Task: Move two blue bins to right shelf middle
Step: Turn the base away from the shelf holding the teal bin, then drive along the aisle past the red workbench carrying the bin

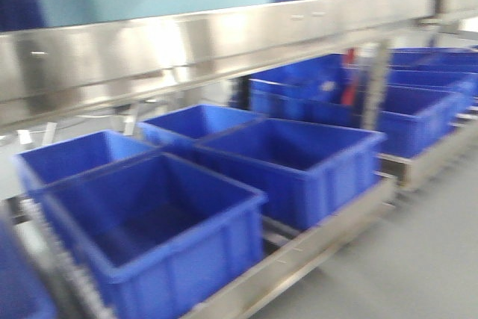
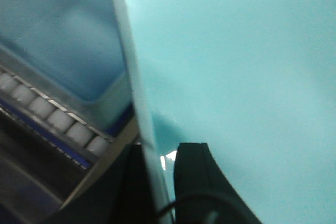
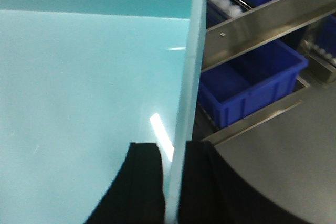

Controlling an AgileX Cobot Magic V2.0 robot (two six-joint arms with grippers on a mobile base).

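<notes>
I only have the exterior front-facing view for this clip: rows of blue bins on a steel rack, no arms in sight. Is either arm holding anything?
Observer: Yes. In the right wrist view, the right gripper has its jaws on either side of the thin wall of a pale turquoise bin and appears closed on it.
Operator: And the left one?
Observer: The left gripper straddles a pale turquoise bin wall the same way. I can't tell whether it is the same bin.
Operator: What is beside that grip?
Observer: A row of white rollers runs to the lower left of the wall.
</notes>
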